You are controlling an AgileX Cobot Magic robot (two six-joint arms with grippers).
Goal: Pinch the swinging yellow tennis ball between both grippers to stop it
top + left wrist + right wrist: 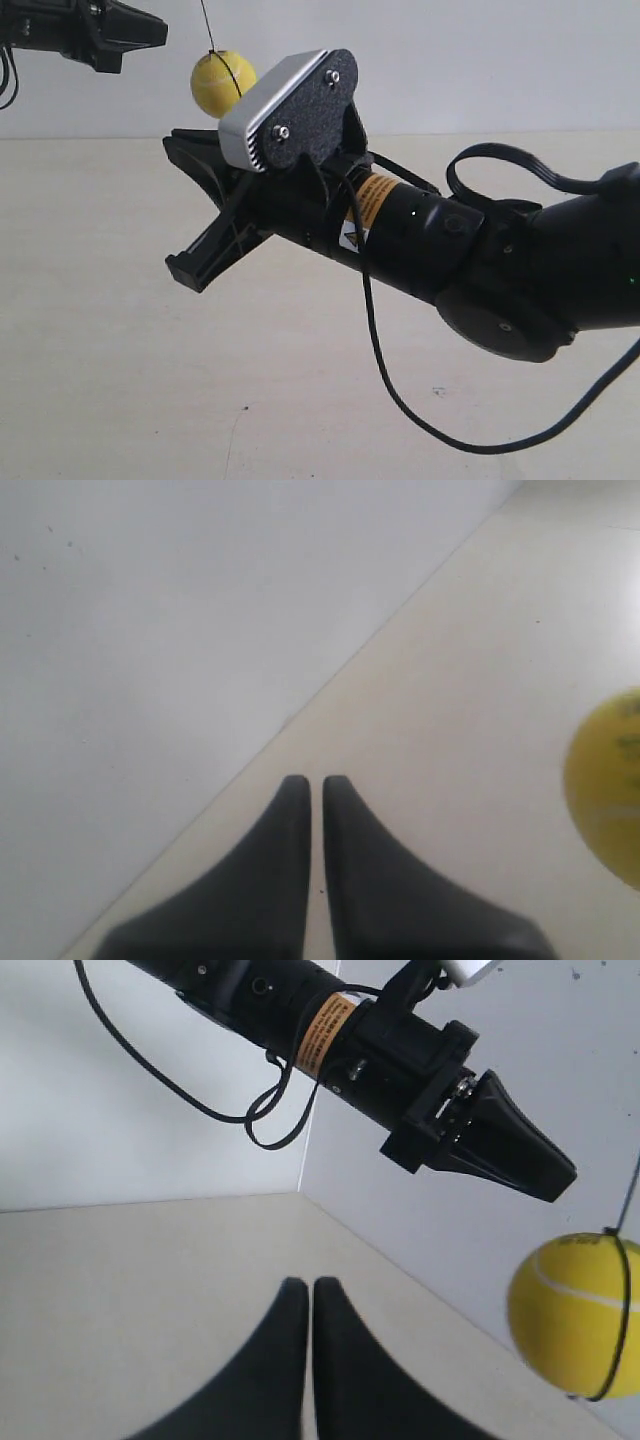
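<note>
The yellow tennis ball (218, 82) hangs in the air on a thin black string (207, 25). It sits between the claw (150, 30) of the arm at the exterior view's left and the silver-grey camera box (290, 105) of the arm at the exterior view's right (420, 235). Neither claw touches it. My left gripper (315, 780) is shut and holds nothing, with the ball (608, 780) off to one side at the frame edge. My right gripper (303, 1282) is shut and empty too. Its view shows the ball (575, 1315) and the other arm's shut claw (520, 1155) pointing at the ball from a short distance.
A beige tabletop (120, 380) lies well below both arms, and a white wall (450, 60) stands behind. A black cable (400, 400) loops down from the arm at the exterior view's right. A wall corner (303, 1110) shows in the right wrist view.
</note>
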